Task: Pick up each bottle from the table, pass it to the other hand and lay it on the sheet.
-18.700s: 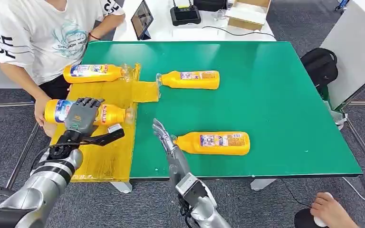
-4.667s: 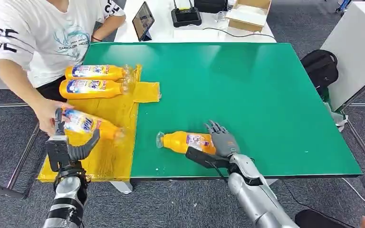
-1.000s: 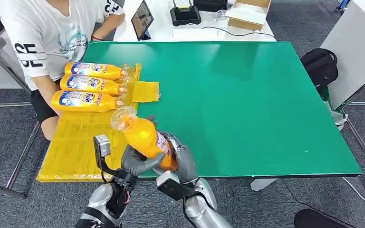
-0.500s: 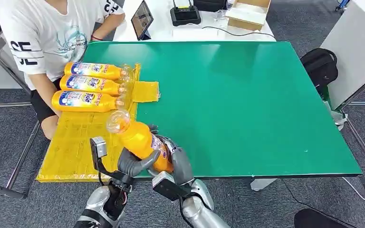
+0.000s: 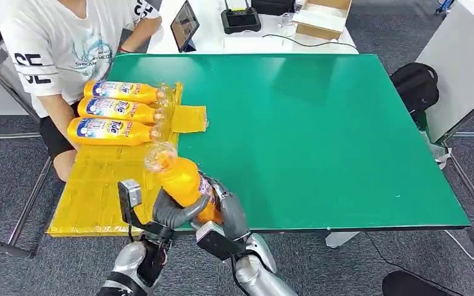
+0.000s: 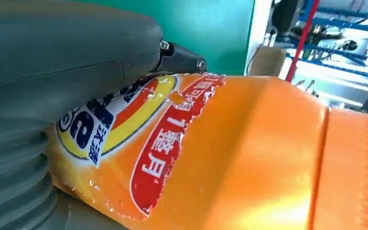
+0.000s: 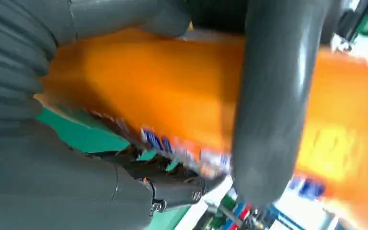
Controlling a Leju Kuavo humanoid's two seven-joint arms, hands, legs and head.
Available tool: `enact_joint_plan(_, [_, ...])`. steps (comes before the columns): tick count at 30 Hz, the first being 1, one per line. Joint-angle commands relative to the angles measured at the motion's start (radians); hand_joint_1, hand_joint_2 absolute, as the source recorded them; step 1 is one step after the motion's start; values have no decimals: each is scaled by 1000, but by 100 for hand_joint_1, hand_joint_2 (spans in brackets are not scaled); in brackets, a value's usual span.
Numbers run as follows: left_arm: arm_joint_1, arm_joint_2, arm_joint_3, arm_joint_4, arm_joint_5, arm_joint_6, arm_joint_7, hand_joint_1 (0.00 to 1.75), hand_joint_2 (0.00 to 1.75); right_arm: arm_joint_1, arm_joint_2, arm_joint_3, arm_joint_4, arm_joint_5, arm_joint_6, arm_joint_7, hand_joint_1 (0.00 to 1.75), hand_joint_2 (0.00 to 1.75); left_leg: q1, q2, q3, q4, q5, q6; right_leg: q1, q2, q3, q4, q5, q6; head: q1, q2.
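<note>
Your left hand (image 5: 174,213) has its thumb and fingers wrapped round the lower body of the orange bottle (image 5: 185,185), and your right hand (image 5: 227,206) clasps the same bottle from the other side; the wrist views show grey fingers (image 7: 268,96) pressed across the orange plastic and the label. Both hands hold it, so you are mid-handover, by my reading, right to left.

The bottle stands tilted above the table's near edge, its clear cap end leaning up and away toward the yellow sheet (image 5: 99,191). It touches nothing but the two hands.

Next, you need the right hand to let go cleanly once the left grip is firm (a slick label could slide), then swing the left arm out over the sheet and lay the bottle flat.

Three bottles (image 5: 114,111) already lie side by side along the sheet's far end, caps toward the green table (image 5: 321,135). The sheet's near half is bare, with room beside the nearest lying bottle. A person (image 5: 55,43) sits just past the sheet's far left corner, so keep the swing low and short of that side.
</note>
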Motion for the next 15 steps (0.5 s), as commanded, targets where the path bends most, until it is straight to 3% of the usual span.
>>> enact_joint_plan(1, [-109, 20, -14, 7, -180, 168, -74, 175, 175, -14, -55, 108, 11, 23, 145, 23, 0, 0, 0, -2, 3, 0, -1, 1, 1, -3, 4, 0, -2, -3, 0, 0])
enact_joint_plan(7, [-166, 37, 114, 10, -330, 411, -152, 175, 175, 32, -84, 87, -226, -55, 228, 42, 0, 0, 1, -3, 1, 1, -1, 1, 2, -4, 3, 1, -1, -3, 0, 0])
enact_joint_plan(9, [-181, 32, 192, 34, -268, 382, -120, 175, 175, 62, -80, 39, -321, -109, 203, 41, 0, 0, 1, -1, 0, 0, 0, 1, 1, -2, 1, 0, 0, -2, 0, 0])
enact_joint_plan(15, [-212, 63, 260, 170, -471, 628, -207, 175, 175, 133, -103, 45, -495, -138, 151, 4, 0, 0, 1, -2, 6, -1, -1, 1, 1, -3, 6, -1, -2, -3, 0, 0])
